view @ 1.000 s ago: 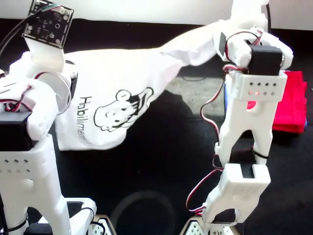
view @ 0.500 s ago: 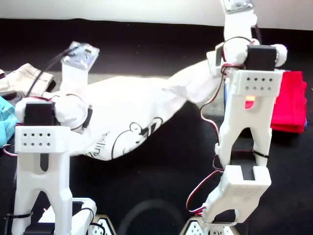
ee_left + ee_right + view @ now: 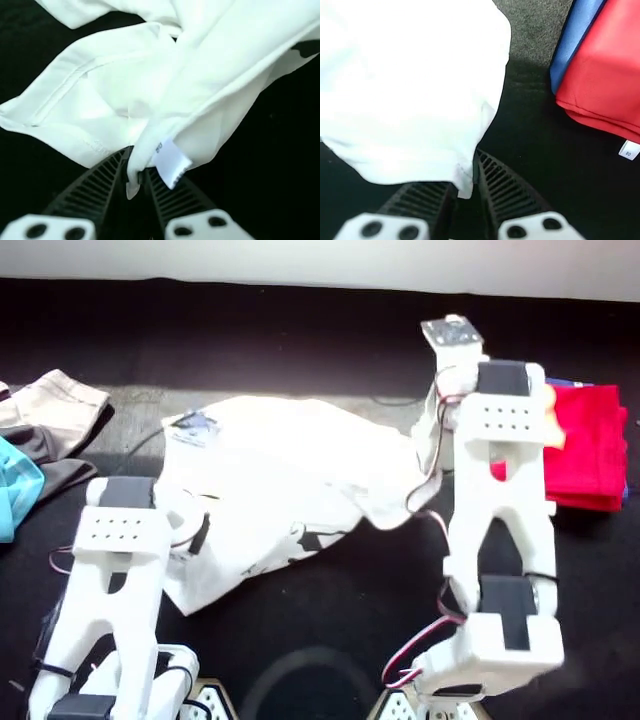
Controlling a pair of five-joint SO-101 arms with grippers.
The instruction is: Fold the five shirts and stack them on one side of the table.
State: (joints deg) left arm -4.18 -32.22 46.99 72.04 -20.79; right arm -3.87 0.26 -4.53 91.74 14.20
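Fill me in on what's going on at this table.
Two robot arms are handling a white shirt, which is rumpled over the black table between them. The left gripper and the right gripper are each shut on an edge of it. A folded red shirt sits on a blue garment at the right side; unfolded clothes lie at the left edge.

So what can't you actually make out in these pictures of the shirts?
High view: the drawing on the white shirt is mostly folded under; just a scrap shows.
High view: the red shirt is partly behind the right arm.
Right wrist view: the blue shirt beside it is a mere strip, the rest cut off.
High view: the pile at left is cut by the edge, so its count is unclear.
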